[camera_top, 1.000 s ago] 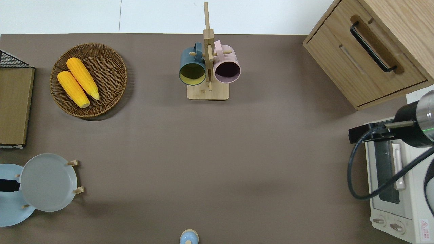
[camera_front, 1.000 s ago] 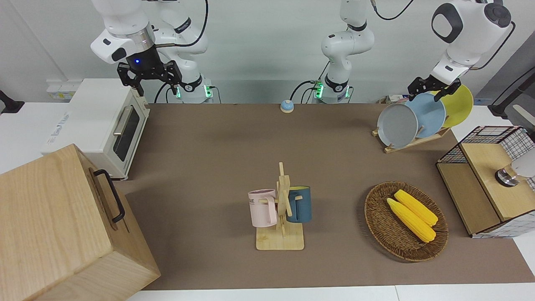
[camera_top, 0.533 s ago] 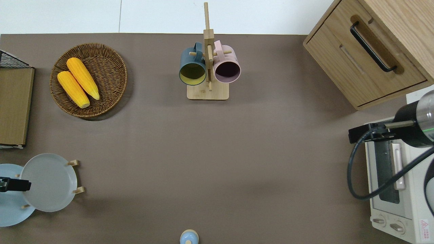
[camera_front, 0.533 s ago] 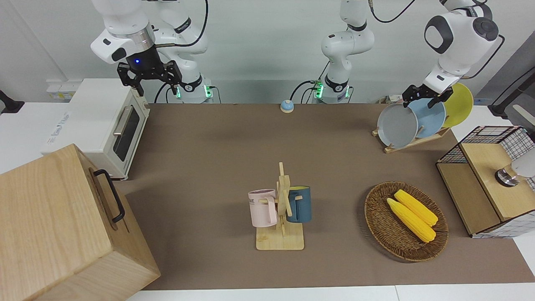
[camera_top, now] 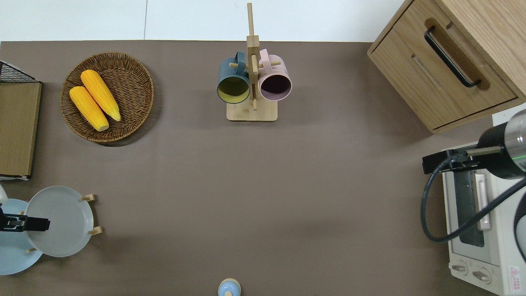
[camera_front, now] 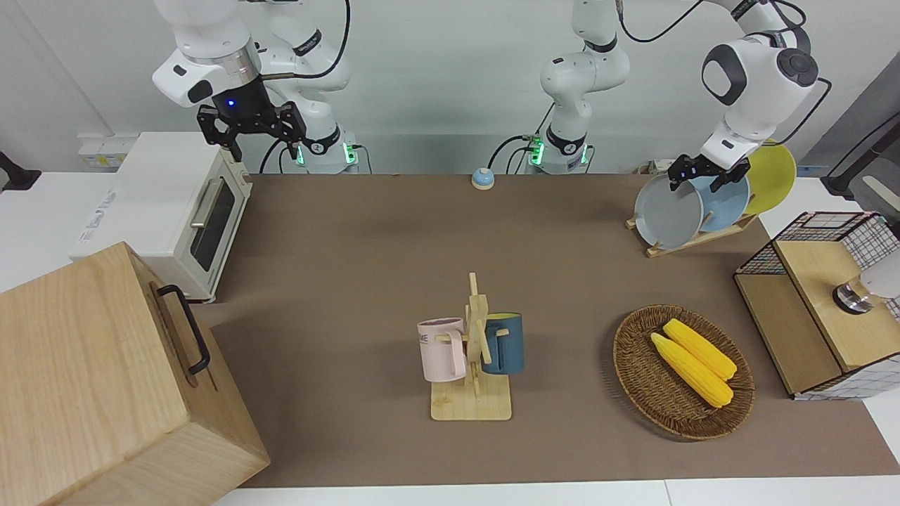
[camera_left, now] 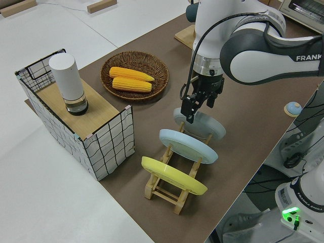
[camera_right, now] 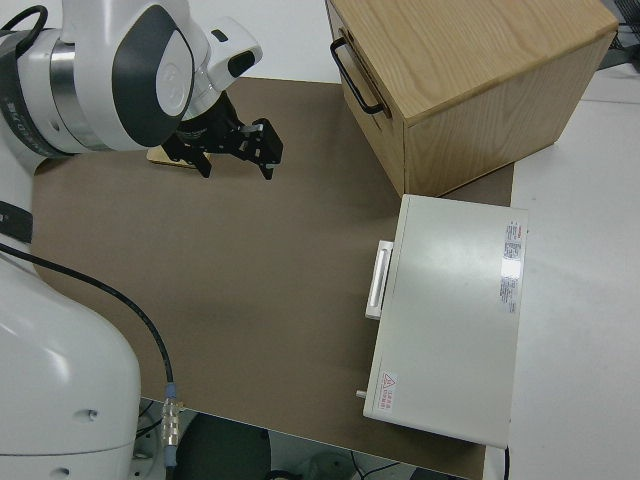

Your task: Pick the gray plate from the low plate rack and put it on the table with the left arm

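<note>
The gray plate (camera_front: 666, 212) stands on edge in the slot of the low plate rack (camera_front: 692, 239) farthest from the robots, at the left arm's end of the table (camera_front: 351, 246). It also shows in the overhead view (camera_top: 63, 222) and the left side view (camera_left: 205, 125). My left gripper (camera_front: 696, 183) is open and hangs at the gray plate's top rim, between it and the sky-blue plate (camera_front: 724, 204); it also shows in the overhead view (camera_top: 24, 224) and the left side view (camera_left: 200, 109). It holds nothing. My right arm is parked, its gripper (camera_front: 249, 130) open.
A yellow plate (camera_front: 773, 176) stands in the rack's slot nearest the robots. A wicker basket (camera_front: 636, 379) with two corn cobs, a mug tree (camera_front: 474, 351) with two mugs, a wire crate (camera_front: 815, 309), a wooden drawer box (camera_front: 105, 379), a toaster oven (camera_front: 169, 211) and a small bell (camera_front: 482, 178) stand on the table.
My left gripper has come down and moved from over the blue and yellow plates toward the gray plate's top rim. The plates and the right arm have not moved.
</note>
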You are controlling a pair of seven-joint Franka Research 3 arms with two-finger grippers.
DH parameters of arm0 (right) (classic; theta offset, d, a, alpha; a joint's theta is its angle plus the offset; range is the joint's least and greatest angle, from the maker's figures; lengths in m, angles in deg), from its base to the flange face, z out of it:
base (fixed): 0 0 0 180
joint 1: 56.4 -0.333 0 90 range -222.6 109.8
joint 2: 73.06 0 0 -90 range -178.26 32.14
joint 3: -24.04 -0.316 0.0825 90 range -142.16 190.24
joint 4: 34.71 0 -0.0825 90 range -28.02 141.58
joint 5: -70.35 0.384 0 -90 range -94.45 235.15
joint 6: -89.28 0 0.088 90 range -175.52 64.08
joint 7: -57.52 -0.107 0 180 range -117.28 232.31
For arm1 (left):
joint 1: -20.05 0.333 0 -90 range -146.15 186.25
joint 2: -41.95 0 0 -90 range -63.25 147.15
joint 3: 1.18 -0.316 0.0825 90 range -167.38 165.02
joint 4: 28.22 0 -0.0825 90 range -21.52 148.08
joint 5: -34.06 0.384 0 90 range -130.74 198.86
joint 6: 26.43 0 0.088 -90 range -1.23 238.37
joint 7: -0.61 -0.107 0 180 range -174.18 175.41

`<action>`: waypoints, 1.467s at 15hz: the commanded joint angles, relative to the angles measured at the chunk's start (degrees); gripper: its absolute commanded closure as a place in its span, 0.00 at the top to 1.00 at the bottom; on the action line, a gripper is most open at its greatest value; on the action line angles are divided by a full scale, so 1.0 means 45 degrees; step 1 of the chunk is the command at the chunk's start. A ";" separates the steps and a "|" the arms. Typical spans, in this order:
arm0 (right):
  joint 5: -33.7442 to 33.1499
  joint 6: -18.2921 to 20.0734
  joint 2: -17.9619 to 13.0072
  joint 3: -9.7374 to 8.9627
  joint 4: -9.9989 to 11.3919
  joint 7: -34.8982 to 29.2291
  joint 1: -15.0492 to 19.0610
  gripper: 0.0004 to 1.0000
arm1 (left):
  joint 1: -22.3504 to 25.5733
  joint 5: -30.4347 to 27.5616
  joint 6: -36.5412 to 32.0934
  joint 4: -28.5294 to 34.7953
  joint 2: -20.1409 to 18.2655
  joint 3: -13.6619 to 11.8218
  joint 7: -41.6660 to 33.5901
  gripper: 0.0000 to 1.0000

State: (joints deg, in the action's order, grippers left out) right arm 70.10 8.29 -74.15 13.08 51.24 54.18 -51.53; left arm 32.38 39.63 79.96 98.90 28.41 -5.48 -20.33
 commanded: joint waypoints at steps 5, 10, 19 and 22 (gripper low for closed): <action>0.0075 0.0184 -0.0031 -0.0084 -0.0077 -0.0001 0.0091 0.99 | 0.0091 0.0227 0.1007 0.0833 -0.0234 0.0097 0.0083 0.99; 0.0095 0.0184 -0.0031 -0.0065 -0.0077 -0.0001 0.0091 0.99 | 0.0130 0.0169 0.1730 0.1497 -0.0175 0.0097 0.0102 0.99; 0.0095 0.0184 -0.0031 -0.0084 -0.0077 -0.0001 0.0091 0.99 | 0.0111 0.0169 0.1770 0.1498 -0.0156 0.0097 0.0083 0.33; 0.0095 0.0184 -0.0031 -0.0084 -0.0077 -0.0001 0.0091 0.99 | 0.0111 0.0169 0.1750 0.1498 -0.0156 0.0097 0.0083 0.02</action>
State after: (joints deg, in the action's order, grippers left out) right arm 70.10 8.29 -74.15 13.08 51.24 54.18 -51.53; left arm 32.39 39.64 86.53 104.33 28.53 -5.44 -20.25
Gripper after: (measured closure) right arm 0.009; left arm 0.709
